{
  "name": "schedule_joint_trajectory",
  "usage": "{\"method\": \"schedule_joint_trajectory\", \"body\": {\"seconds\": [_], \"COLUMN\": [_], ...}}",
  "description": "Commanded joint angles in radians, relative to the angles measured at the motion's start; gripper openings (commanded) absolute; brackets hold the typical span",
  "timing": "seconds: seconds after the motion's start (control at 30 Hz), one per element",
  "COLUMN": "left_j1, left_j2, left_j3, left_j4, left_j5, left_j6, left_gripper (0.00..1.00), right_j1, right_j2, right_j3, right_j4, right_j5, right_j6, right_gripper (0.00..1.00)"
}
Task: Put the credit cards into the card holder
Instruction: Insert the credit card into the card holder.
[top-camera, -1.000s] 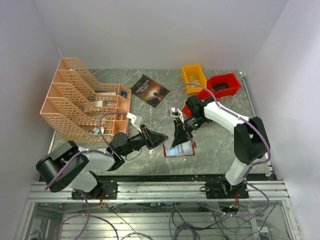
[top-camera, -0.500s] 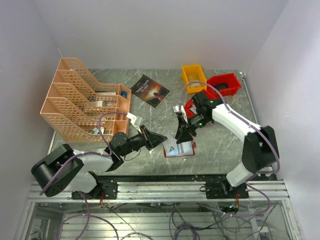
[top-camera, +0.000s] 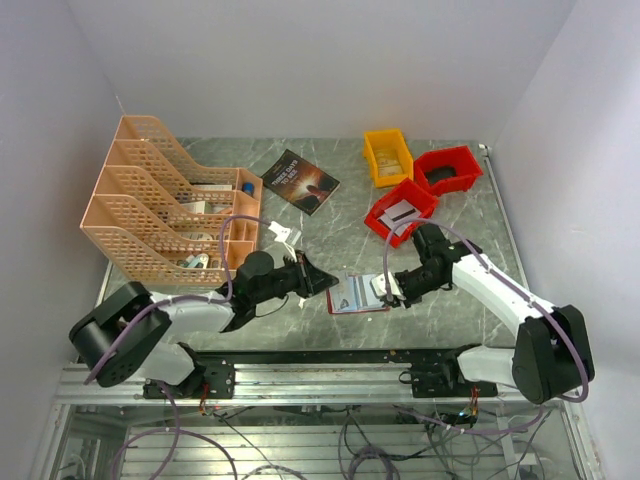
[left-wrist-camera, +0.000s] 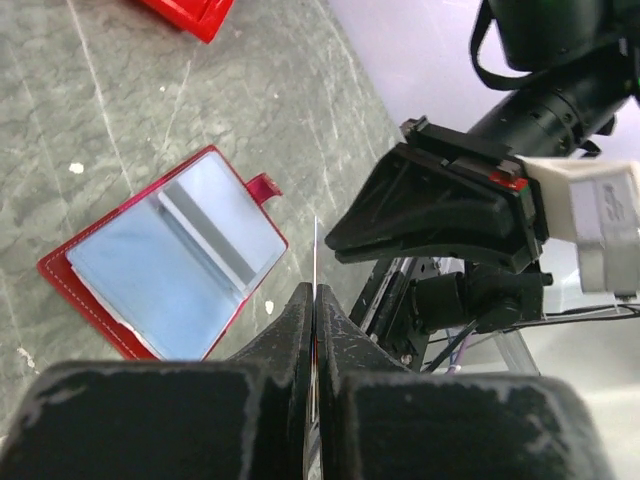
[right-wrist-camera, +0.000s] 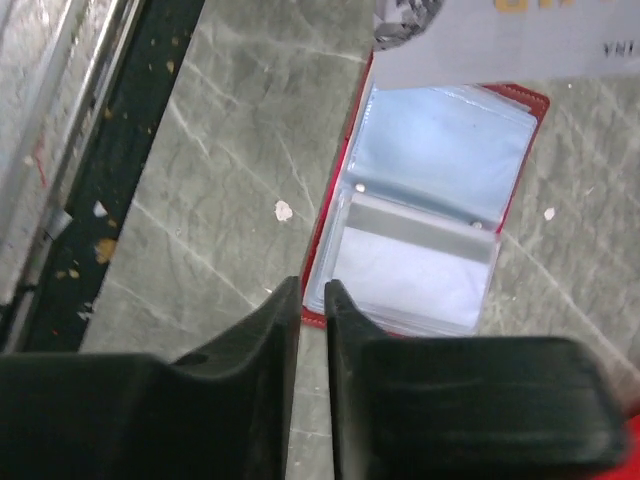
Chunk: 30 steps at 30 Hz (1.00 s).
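Note:
The card holder lies open on the marble table, red with pale clear pockets. My left gripper sits just left of it, shut on a thin credit card that I see edge-on between the fingers. My right gripper is low at the holder's right end. Its jaws stand a narrow gap apart with nothing between them, over the holder's near edge. A pale card with orange print shows at the top of the right wrist view, over the holder's far end.
An orange mesh file rack fills the back left, with a dark book beside it. A yellow bin and two red bins stand at the back right. The metal rail runs along the near edge.
The right gripper has swung from above the holder down to its right end, and its jaws have parted. The left gripper has closed fully on the card and edged toward the holder.

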Motion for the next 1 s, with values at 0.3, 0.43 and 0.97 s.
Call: {"method": "schedule_joint_trajectory", "body": {"seconds": [0.3, 0.43, 0.97], "left_j1": [0.006, 0.005, 0.006], "left_j2": [0.227, 0.289, 0.458], "left_j3": [0.063, 0.072, 0.088], "left_j4": [0.144, 0.188, 0.348], "left_j5": [0.011, -0.002, -0.014], "left_j6": [-0.104, -0.132, -0.190], "left_gripper": [0.07, 0.07, 0.07], "right_j1": [0.095, 0.127, 0.139], "right_j2": [0.113, 0.133, 0.188], "right_j3": [-0.036, -0.046, -0.046], "right_j4": [0.029, 0.069, 0.135], "right_j5": [0.162, 0.196, 0.287], "right_j6": [-0.117, -0.076, 0.018], "right_gripper": [0.00, 0.00, 0.00]}}
